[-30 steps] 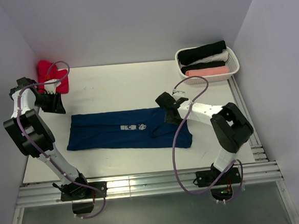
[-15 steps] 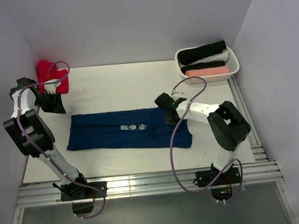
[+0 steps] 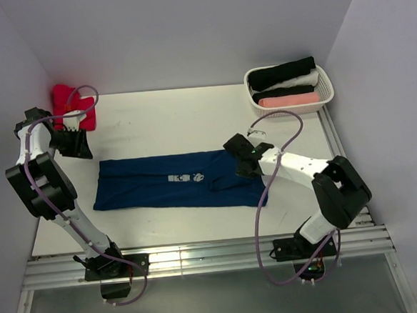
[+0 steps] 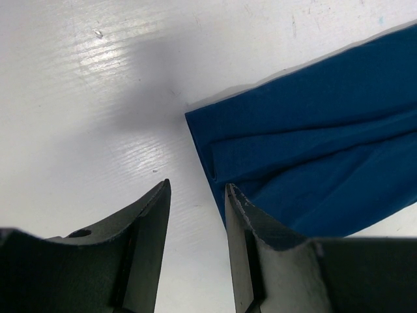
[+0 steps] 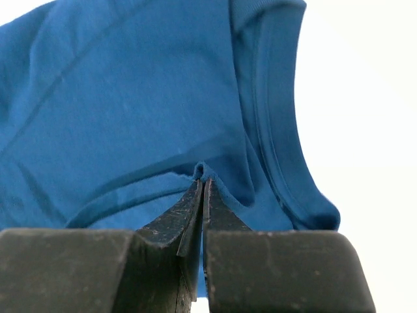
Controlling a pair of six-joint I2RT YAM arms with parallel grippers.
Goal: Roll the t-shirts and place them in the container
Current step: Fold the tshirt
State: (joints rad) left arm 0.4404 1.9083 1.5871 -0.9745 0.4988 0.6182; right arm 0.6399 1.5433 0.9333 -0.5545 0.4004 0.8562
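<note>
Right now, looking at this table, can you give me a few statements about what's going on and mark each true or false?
1. The right gripper pinches a fold of the navy t-shirt. True.
2. The left gripper is clamped on that shirt. False: its jaws stand open, holding nothing.
3. The white basket holds rolled shirts. True.
4. The red t-shirt lies in the basket. False: it sits at the far left corner of the table.
5. The navy t-shirt is already rolled. False: it lies flat, folded into a long strip.
</note>
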